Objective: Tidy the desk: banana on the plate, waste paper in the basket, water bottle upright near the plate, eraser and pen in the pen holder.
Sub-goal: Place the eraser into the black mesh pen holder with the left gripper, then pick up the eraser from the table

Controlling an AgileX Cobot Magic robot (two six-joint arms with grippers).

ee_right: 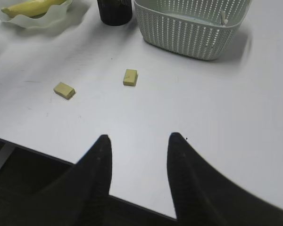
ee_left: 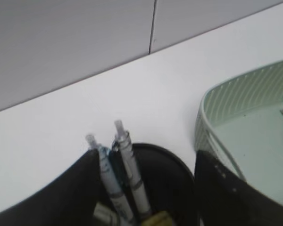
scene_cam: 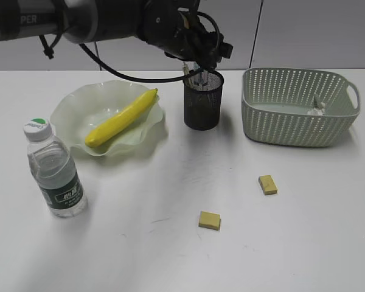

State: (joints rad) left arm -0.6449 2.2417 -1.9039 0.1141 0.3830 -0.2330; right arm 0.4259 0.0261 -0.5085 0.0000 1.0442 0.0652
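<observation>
The banana [scene_cam: 123, 117] lies on the pale-green plate [scene_cam: 70, 103]. The water bottle [scene_cam: 53, 170] stands upright in front of the plate on the left. The waste paper [scene_cam: 318, 108] lies inside the basket [scene_cam: 298, 125]. My left gripper [scene_cam: 202, 58] hangs open over the black pen holder [scene_cam: 202, 103], its fingers [ee_left: 146, 155] astride the rim. Two pens [ee_left: 125, 174] stand in the holder, with a yellow piece [ee_left: 158, 219] beside them. Two yellow erasers [scene_cam: 210, 220] [scene_cam: 267, 184] lie on the desk. My right gripper [ee_right: 139, 141] is open and empty above the desk's front edge.
The right wrist view shows both erasers [ee_right: 64, 90] [ee_right: 130, 77], the basket [ee_right: 193, 28] and the pen holder [ee_right: 114, 12] further off. The basket's rim [ee_left: 203, 113] is close to the right of my left gripper. A grey wall stands behind the desk.
</observation>
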